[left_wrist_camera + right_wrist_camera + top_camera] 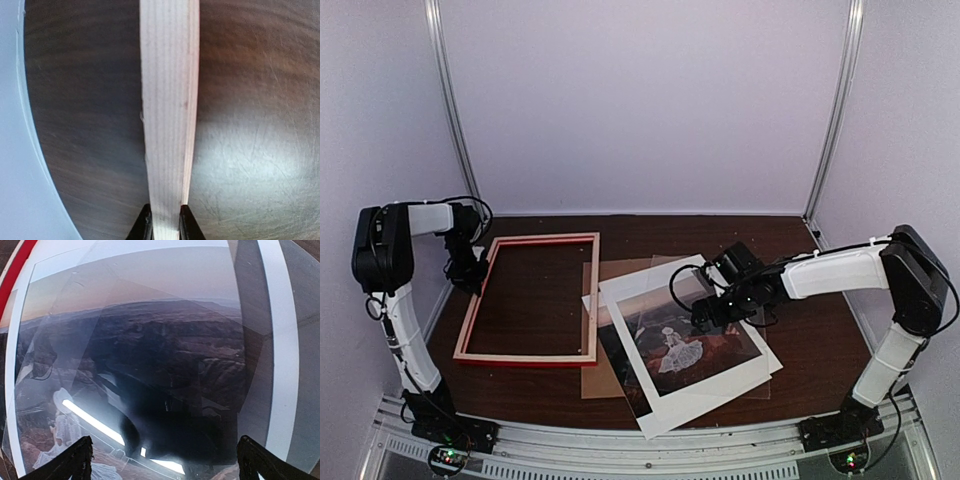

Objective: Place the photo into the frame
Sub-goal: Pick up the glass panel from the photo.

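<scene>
The frame (pixel 530 300) lies flat on the left of the table with its pale wood back up and red outer edges showing. My left gripper (pixel 470 270) is shut on its left rail near the middle. In the left wrist view the pale rail (pixel 167 100) runs between the black fingertips (pixel 145 225) of that gripper (pixel 165 227). The photo (pixel 685 345), a white-dressed figure in a dark landscape with white margins, lies tilted right of the frame. My right gripper (pixel 715 312) hovers open over it. The wide-open right gripper (pixel 167 462) has nothing between its fingers above the print (pixel 165 340).
A brown backing board (pixel 610 272) lies partly under the photo. A clear sheet (pixel 125 285) with glare covers the print. The frame's red edge (pixel 15 267) shows at the top left of the right wrist view. White walls enclose the table (pixel 800 260).
</scene>
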